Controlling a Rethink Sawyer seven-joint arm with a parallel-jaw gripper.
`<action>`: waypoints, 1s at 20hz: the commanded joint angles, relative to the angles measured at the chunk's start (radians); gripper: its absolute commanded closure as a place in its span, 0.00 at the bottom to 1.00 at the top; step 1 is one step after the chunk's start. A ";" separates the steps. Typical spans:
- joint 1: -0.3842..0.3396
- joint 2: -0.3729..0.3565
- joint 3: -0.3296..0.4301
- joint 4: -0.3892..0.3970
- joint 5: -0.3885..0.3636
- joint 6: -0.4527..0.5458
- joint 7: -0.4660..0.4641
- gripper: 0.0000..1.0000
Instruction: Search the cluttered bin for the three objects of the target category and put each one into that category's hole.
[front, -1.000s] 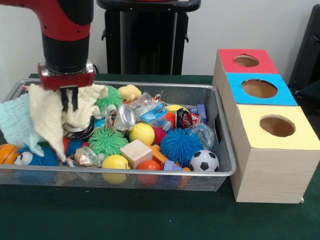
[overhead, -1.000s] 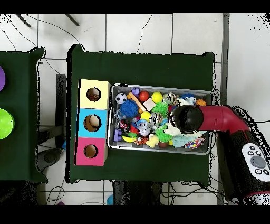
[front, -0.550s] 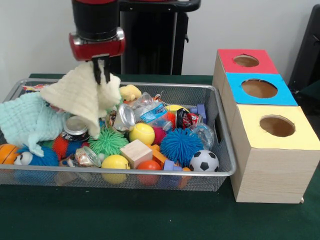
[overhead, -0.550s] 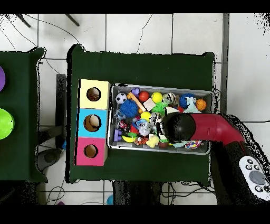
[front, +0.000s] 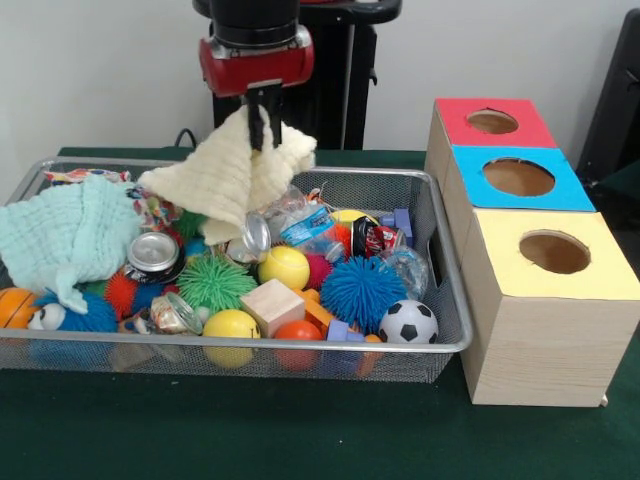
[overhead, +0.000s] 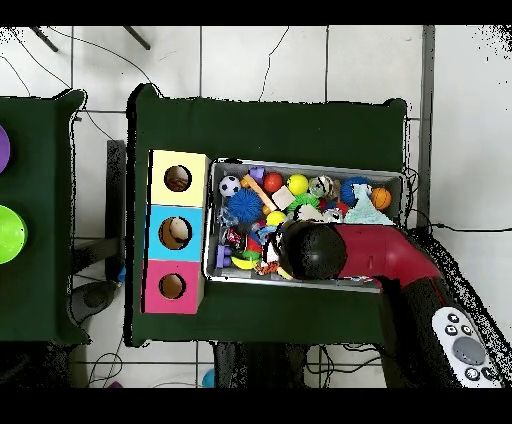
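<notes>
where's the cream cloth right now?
Front view: the cream cloth hangs pinched in the gripper, above the wire bin, over the crushed cans.

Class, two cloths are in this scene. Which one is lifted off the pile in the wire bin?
The pale yellow cloth, hanging from the gripper. The mint green cloth lies on the toys at the bin's end.

Front view. The gripper (front: 262, 118), fingers closed, holds a pale yellow cloth (front: 225, 177) hanging above the wire mesh bin (front: 440, 290). In the bin: a mint green cloth (front: 65, 232), soda can (front: 152, 252), wooden cube (front: 272, 304), blue spiky ball (front: 361, 291), soccer ball (front: 408, 322). Beside the bin stands a wooden box with red (front: 493, 121), blue (front: 518, 177) and yellow (front: 554, 252) holes.
</notes>
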 joint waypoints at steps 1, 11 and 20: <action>0.038 -0.031 0.047 0.113 0.073 -0.127 0.179 1.00; 0.050 -0.005 0.026 0.119 0.108 -0.207 0.157 1.00; 0.058 0.004 0.027 0.125 0.125 -0.229 0.157 1.00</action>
